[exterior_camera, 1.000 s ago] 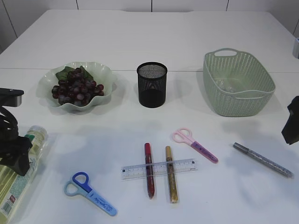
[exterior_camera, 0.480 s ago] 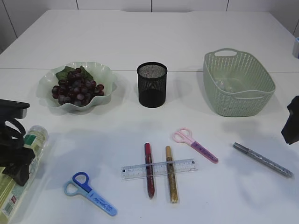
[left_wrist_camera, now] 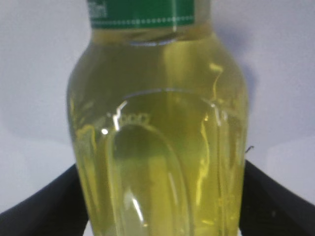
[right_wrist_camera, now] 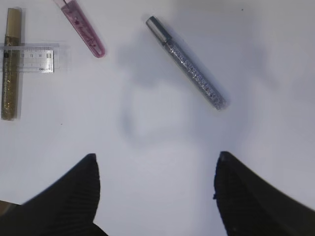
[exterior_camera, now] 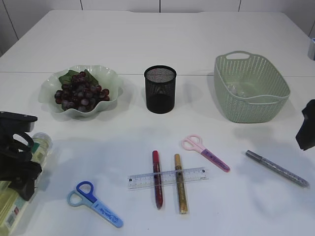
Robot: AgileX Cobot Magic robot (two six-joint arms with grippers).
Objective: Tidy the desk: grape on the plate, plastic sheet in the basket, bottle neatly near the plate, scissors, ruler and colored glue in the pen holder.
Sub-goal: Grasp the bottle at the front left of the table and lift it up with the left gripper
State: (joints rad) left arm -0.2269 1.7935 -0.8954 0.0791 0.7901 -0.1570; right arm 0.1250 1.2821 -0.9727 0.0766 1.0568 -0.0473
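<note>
A bottle [exterior_camera: 39, 142] of yellow liquid with a green label lies at the table's front left. My left gripper [exterior_camera: 18, 164] is open around it; in the left wrist view the bottle [left_wrist_camera: 157, 147] fills the space between both jaws. Grapes [exterior_camera: 78, 93] lie on the green plate [exterior_camera: 112, 78]. The black mesh pen holder [exterior_camera: 160, 89] stands in the middle. Pink scissors [exterior_camera: 204, 152], blue scissors [exterior_camera: 94, 204], a ruler [exterior_camera: 167, 178], red glue [exterior_camera: 157, 179], gold glue [exterior_camera: 180, 189] and silver glue [exterior_camera: 277, 168] lie in front. My right gripper [right_wrist_camera: 157, 160] is open and empty above the table.
The green basket [exterior_camera: 256, 105] stands at the back right with something clear [exterior_camera: 236, 89] inside. The right wrist view shows the silver glue [right_wrist_camera: 189, 66], the pink scissors' blade [right_wrist_camera: 83, 29], the ruler's end [right_wrist_camera: 29, 59] and the gold glue [right_wrist_camera: 10, 69].
My left gripper has sunk lower over the bottle and covers more of it. The bottle has shifted slightly right. The right arm has not moved.
</note>
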